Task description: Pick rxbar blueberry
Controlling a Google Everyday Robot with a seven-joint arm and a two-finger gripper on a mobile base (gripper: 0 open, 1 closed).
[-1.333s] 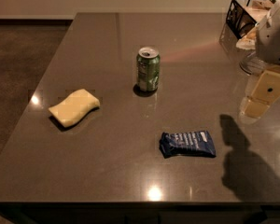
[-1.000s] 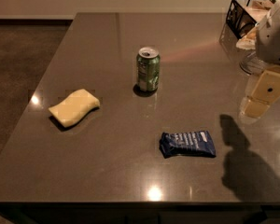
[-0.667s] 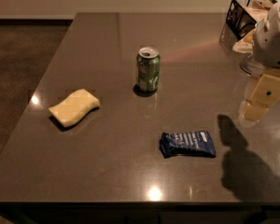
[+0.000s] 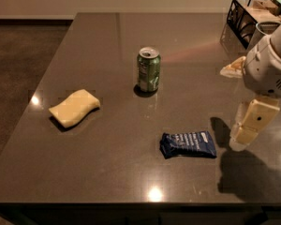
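Reference: the gripper point(image 4: 242, 136) hangs low over the right part of the dark grey, glossy rectangular tabletop point(image 4: 107, 172).

(a) Green aluminium soda can point(image 4: 149, 70), upright, left of the gripper and farther back, well apart from it.

(b) Pale yellow, wavy-edged rectangular sponge point(image 4: 75, 108), lying flat, far to the gripper's left, beyond the can and nearer the table's left edge.

(c) Black wire basket point(image 4: 238, 17), behind the gripper at the table's far right corner; its contents cannot be made out.

(d) Small pale crumpled item point(image 4: 232, 68), on the arm just above the gripper.

(e) Brown floor point(image 4: 18, 64), left of the table.
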